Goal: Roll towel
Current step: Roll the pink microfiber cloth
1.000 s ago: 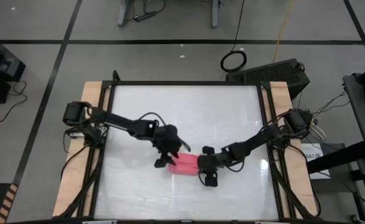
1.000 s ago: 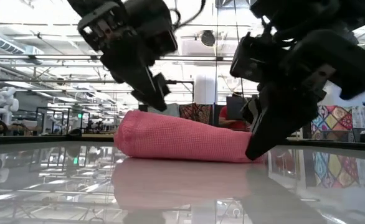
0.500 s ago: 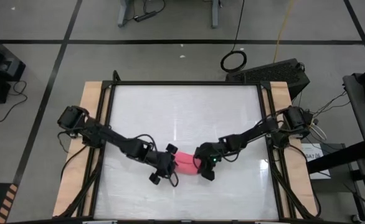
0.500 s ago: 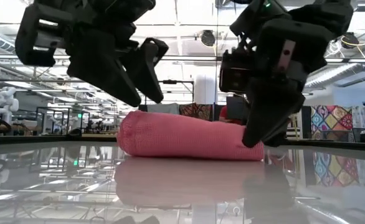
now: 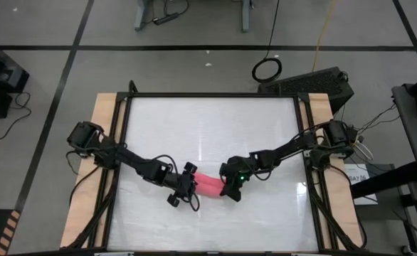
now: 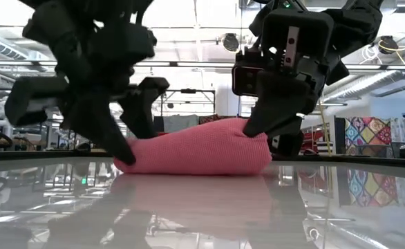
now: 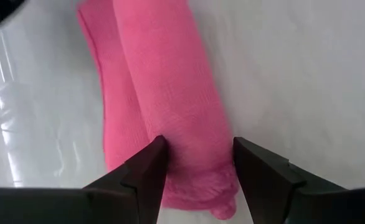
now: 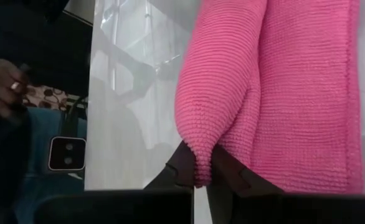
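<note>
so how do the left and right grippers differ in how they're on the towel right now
The left gripper has its fingers spread, straddling one end of the towel; the right gripper is shut, pinching a fold at the other end. In the high view, the left gripper comes in from the table's left side and the right from its right. Both sit low at the table, in contact with the rolled cloth.

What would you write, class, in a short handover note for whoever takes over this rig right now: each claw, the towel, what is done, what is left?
Left claw: open, fingers either side of the roll's left end, near the table's middle.
Right claw: shut, pinching a fold at the towel's right end.
Towel: lies on the table between both claws, rolled into a short thick bundle, one flat edge showing alongside it.
Done: most of the rolling.
Left: probably tuck in that edge, then release.
</note>
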Robot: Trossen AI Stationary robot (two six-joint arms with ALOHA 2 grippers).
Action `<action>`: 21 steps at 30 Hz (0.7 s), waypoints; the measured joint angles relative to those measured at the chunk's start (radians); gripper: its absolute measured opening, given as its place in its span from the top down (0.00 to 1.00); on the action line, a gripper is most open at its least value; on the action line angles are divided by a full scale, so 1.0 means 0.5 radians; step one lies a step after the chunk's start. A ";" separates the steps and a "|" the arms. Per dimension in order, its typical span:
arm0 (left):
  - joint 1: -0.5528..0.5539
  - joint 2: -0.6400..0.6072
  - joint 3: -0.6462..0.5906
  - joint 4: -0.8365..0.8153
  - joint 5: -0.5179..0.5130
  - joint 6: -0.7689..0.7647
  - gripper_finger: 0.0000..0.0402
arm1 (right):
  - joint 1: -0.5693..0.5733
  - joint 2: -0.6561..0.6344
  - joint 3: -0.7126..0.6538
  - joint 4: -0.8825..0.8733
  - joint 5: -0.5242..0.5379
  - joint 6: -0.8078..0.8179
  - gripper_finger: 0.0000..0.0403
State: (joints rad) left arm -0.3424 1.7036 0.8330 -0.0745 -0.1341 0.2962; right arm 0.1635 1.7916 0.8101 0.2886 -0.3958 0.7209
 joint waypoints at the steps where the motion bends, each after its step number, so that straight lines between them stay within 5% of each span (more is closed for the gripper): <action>1: 0.006 0.016 -0.011 0.006 0.002 -0.003 0.53 | 0.000 0.000 0.000 -0.001 0.000 0.007 0.99; 12: 0.133 0.158 -0.017 0.218 0.156 -0.203 0.56 | 0.002 -0.002 0.001 0.090 -0.064 0.107 0.98; 17: 0.225 0.162 -0.017 0.213 0.334 -0.215 0.76 | 0.004 -0.002 0.001 0.084 -0.059 0.126 0.93; 21: 0.290 0.162 -0.015 0.204 0.505 -0.215 0.93 | 0.004 -0.003 0.002 0.057 -0.058 0.092 0.78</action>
State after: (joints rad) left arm -0.1974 1.7847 0.8253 0.0277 0.1185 0.1886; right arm 0.1654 1.7901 0.8108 0.3170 -0.4248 0.7670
